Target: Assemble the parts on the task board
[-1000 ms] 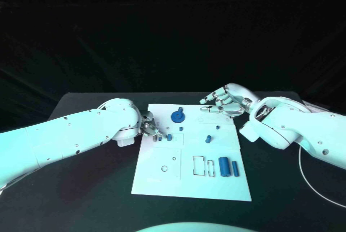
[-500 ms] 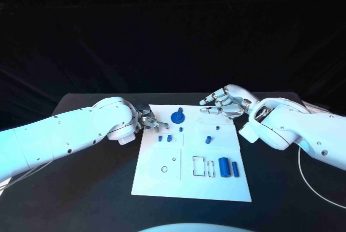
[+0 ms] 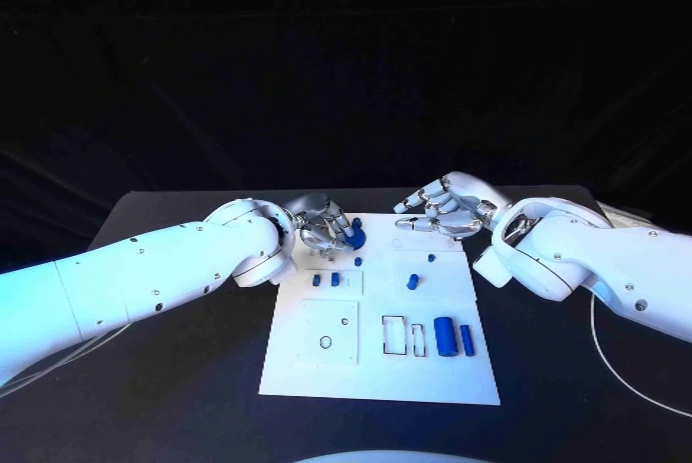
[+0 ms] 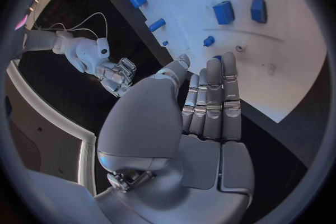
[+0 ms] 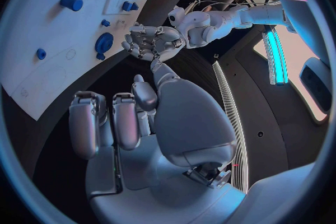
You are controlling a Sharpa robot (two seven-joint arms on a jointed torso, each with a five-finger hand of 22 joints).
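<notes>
From my right wrist camera I see my right hand [image 5: 133,123] with its fingers curled loosely and nothing between them, hanging over the dark tabletop [image 5: 150,17] just off the edge of the white task board [image 5: 49,28]. On the board I can pick out a blue round disc part [image 5: 103,43], a blue cylinder [image 5: 70,2], a pair of small blue blocks [image 5: 129,6] and a small blue peg [image 5: 41,54]. My left hand [image 5: 150,43] hovers beside the disc, fingers partly open, palm facing me.
</notes>
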